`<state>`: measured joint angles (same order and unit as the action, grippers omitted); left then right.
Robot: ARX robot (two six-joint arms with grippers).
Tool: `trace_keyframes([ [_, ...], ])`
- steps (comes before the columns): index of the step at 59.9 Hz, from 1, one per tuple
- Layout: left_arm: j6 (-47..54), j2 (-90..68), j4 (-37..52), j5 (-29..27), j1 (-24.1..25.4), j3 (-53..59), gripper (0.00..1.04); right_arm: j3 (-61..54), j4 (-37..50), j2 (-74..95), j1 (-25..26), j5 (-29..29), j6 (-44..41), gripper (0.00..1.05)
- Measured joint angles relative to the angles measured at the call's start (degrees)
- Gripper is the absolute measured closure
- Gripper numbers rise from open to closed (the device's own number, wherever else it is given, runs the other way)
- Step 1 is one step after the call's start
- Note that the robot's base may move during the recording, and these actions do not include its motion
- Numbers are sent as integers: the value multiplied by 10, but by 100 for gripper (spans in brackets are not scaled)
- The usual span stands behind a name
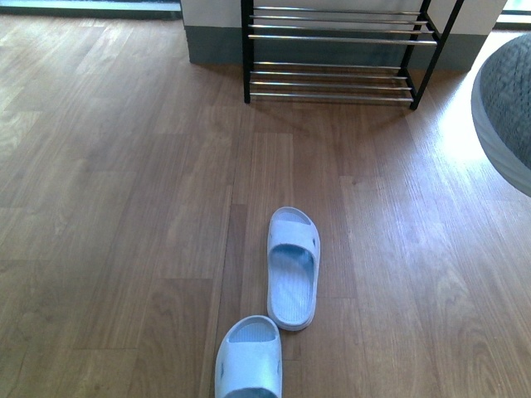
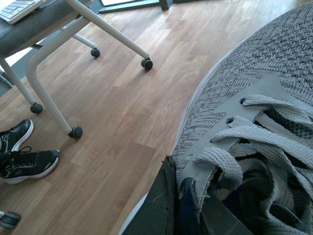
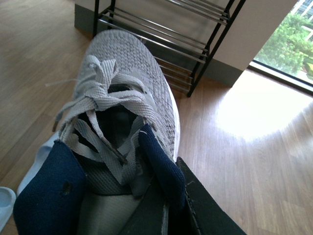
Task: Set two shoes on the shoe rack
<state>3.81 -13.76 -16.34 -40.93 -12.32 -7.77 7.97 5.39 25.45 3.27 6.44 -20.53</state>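
Wood-plank floor (image 1: 124, 207), with the shoe rack (image 1: 332, 50) at its far side against a grey wall plinth: black frame, chrome-bar shelves, much wider than a shoe. One pale blue slide (image 1: 292, 267) lies well short of the rack, lengthwise toward it. The second slide (image 1: 249, 361) is further out still, just beside the first one's heel end. A wide stretch of floor separates them from the rack's lowest shelf. Right gripper (image 3: 173, 210) jaws pinch the navy collar of the right-arm sneaker (image 3: 132, 73). Its toe points at the rack's left end post and stops short of the lowest bars. Its grey toe also cuts in at the front view's right edge, off the rack's right side. Left gripper (image 2: 188, 215) jaws clamp the left-arm sneaker (image 2: 274, 63) at the collar, laces loose. Its wrist view shows table legs on casters (image 2: 73, 131) and black trainers (image 2: 24, 161), with open floor around them. Can't place those relative to the rack.
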Motion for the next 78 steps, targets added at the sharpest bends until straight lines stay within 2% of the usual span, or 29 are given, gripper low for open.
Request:
trace_keyframes([
  [78,0,0,0,3,0,0,104,0,-2,0,0,-6,0,104],
])
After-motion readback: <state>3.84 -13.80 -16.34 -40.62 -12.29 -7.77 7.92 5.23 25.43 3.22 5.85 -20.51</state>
